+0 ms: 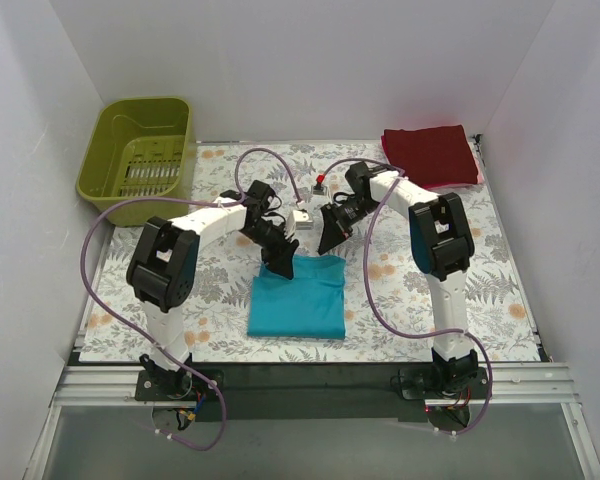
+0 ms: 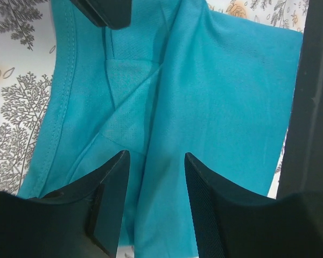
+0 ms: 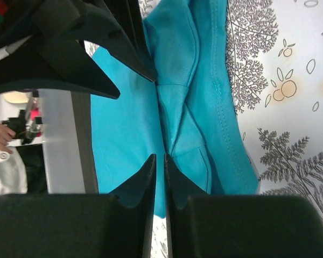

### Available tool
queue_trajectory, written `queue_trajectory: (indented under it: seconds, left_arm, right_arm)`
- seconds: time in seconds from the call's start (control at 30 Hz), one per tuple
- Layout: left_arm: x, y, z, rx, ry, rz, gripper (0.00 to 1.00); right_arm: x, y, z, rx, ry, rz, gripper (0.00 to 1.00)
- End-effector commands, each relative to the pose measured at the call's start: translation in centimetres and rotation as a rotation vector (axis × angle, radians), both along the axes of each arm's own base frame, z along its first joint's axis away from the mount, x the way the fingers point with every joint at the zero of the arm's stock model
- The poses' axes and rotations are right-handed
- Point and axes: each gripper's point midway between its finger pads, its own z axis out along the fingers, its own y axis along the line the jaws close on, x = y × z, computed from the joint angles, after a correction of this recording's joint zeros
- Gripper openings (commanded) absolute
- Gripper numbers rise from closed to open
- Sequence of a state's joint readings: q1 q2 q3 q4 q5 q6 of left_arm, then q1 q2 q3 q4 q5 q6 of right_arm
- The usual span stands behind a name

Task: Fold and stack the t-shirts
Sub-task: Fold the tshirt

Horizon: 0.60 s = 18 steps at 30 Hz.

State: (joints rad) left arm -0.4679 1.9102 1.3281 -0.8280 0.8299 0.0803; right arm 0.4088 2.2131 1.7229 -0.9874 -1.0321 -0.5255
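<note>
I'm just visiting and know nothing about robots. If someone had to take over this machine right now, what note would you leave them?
Left tool: open, poised over the teal t-shirt.
Right tool: shut, at the same shirt's folded edge; whether it pinches cloth is unclear.
Done: folded dark red shirt lies at the far right corner; the teal one looks partly folded, in the middle.
To do: finish folding, then stack it on the red.

An olive-green slotted basket [image 1: 140,150] is set at the far left corner of a table [image 1: 500,290] covered by leaf-printed cloth
</note>
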Motion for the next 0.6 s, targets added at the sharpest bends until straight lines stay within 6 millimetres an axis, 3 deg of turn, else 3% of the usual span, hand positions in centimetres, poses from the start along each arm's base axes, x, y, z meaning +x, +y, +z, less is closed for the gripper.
queue_trajectory:
  seconds: [0.0, 0.47, 0.57]
  left_arm:
    - [0.7, -1.3, 0.8, -0.048, -0.028, -0.017, 0.45]
    - [-2.3, -1.9, -0.7, -0.010, 0.035, -0.078, 0.43]
    - [-2.7, -2.1, -0.6, -0.010, 0.036, -0.087, 0.36]
  right_arm:
    - [0.2, 1.3, 1.7, 0.066, 0.066, -0.029, 0.15]
    - [-0.8, 1.4, 0.2, 0.085, 0.147, -0.033, 0.13]
    - [-1.1, 1.4, 0.1, 0.089, 0.151, -0.029, 0.13]
